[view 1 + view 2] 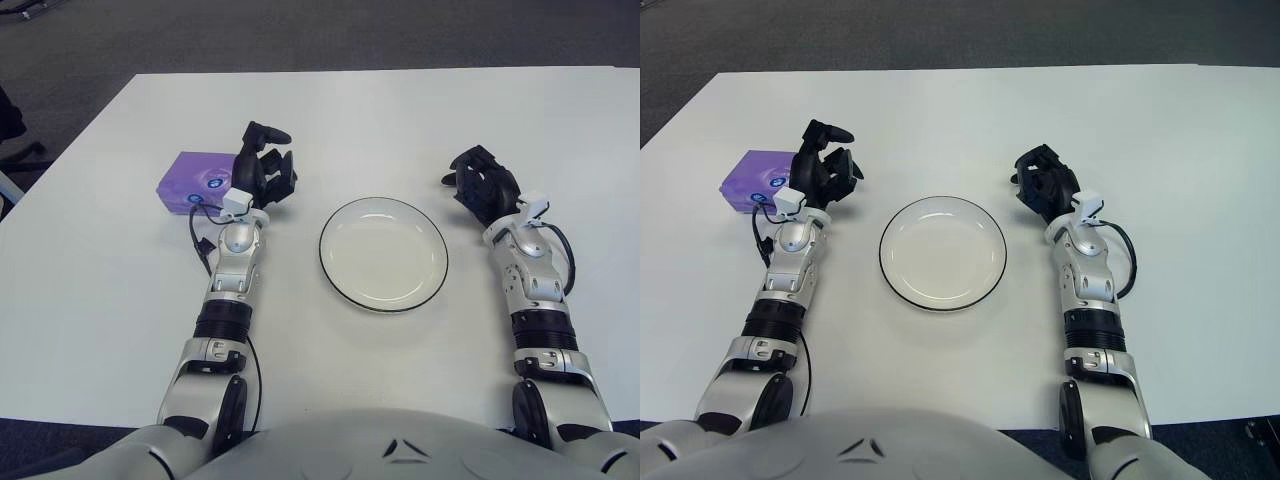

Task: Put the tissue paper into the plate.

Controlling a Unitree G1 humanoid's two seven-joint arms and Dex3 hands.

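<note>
A purple tissue pack (196, 182) lies on the white table (360, 110), left of the plate. My left hand (266, 166) is just to the right of the pack, fingers curled and holding nothing; whether it touches the pack I cannot tell. The white plate (384, 253) with a dark rim sits in the middle, nothing in it. To the right of the plate is my right hand (482, 182), fingers relaxed and holding nothing.
The table's far edge (380, 70) borders dark carpet. A dark chair part (12, 120) shows off the table's left side. Bare tabletop stretches behind the plate and hands.
</note>
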